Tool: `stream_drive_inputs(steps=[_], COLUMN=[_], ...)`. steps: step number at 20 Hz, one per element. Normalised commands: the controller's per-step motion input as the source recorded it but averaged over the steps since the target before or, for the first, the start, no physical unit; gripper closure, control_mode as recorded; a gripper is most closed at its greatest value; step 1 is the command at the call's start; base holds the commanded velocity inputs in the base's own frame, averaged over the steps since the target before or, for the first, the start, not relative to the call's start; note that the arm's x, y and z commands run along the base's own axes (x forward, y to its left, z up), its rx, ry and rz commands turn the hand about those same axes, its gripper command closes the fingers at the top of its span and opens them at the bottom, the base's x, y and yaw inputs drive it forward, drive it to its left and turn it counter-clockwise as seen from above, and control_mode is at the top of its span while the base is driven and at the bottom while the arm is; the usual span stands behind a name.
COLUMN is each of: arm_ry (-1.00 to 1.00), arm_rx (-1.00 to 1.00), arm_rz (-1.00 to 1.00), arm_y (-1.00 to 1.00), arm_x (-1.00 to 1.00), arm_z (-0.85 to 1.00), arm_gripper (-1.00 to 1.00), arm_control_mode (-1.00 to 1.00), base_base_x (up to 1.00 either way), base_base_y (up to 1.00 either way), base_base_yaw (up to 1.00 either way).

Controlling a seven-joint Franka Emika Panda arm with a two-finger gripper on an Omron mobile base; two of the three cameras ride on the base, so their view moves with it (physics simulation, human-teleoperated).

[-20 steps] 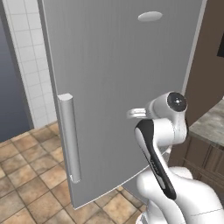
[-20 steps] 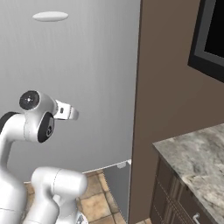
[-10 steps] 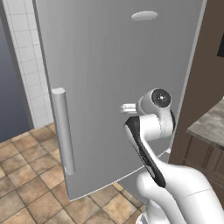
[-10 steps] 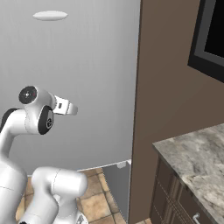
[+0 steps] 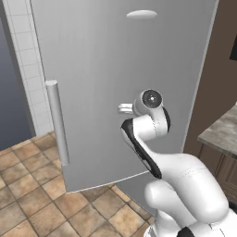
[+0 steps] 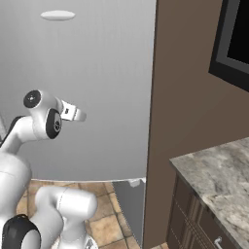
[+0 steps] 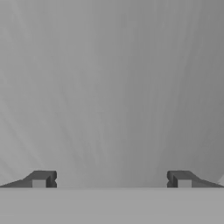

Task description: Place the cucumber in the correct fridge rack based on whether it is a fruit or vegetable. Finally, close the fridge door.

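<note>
Now gripper (image 7: 111,179) spread wide, empty, fingertips aimed flat at fridge door (image 5: 115,65), prob. to push it shut w/ the hand. Handle (image 5: 58,122) sits at 9 o'clock of the wrist. Cucumber + rack hidden behind door.

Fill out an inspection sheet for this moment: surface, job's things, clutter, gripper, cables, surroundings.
Surface: fridge door, plain grey, faces the hand.
Job's things: door with its vertical bar handle and oval badge; whether fully shut, cannot tell.
Clutter: nothing seen.
Gripper: gripper open, empty, close to the door panel.
Cables: nothing seen.
Surroundings: brown cabinet wall, stone counter, tiled floor.
</note>
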Motion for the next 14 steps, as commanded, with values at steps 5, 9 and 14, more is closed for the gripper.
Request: stream_drive_inputs(steps=[5,9,14], arm_ry=[0.0,0.0,0.0], arm_rx=[0.0,0.0,0.0], arm_rz=[-0.12,-0.13,-0.14], arm_y=[0.08,0.01,0.0], arm_x=[0.55,0.57,0.57], arm_z=[0.0,0.0,0.0], arm_gripper=[-1.0,-1.0,-1.0], arm_control_mode=[-1.0,-1.0,-1.0], base_base_x=[0.0,0.0,0.0], base_base_y=[0.0,0.0,0.0], base_base_yaw=[0.0,0.0,0.0])
